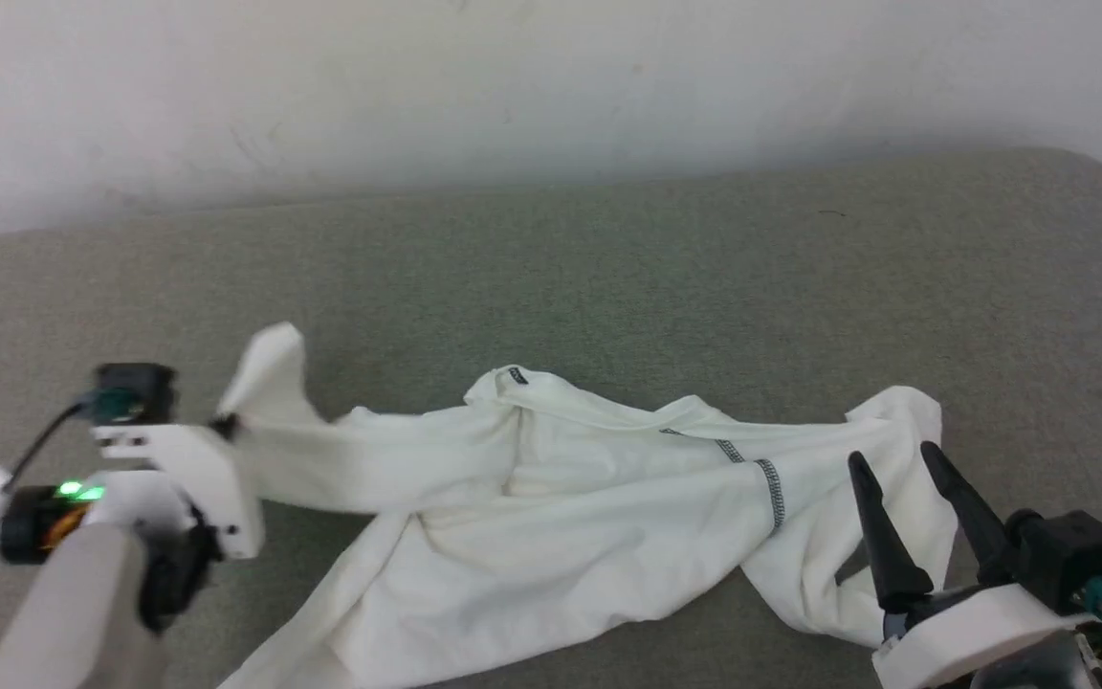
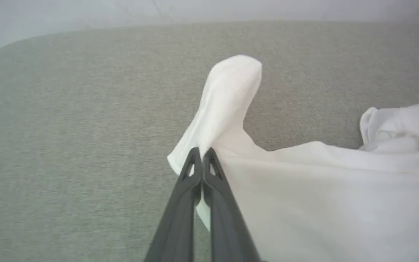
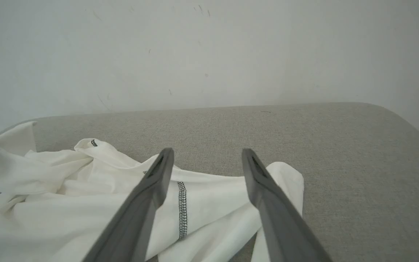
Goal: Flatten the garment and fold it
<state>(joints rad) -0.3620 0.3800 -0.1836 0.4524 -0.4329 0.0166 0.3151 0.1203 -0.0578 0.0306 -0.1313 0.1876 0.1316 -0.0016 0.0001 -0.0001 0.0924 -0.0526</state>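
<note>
The garment is a white thin shirt with dark zigzag stitching, lying crumpled across the grey-green padded surface. My left gripper is at its left end, shut on a fold of a sleeve whose cuff stands up past the fingertips. In the left wrist view the left gripper has its two dark fingers pressed together with white cloth between them. My right gripper hovers open over the garment's right end, with nothing between its fingers. The stitched seam shows between the right gripper fingers.
A pale wall rises behind the padded surface. The surface's rounded right corner falls away near the right arm. Bare padding lies beyond the garment toward the wall and to the left of the sleeve.
</note>
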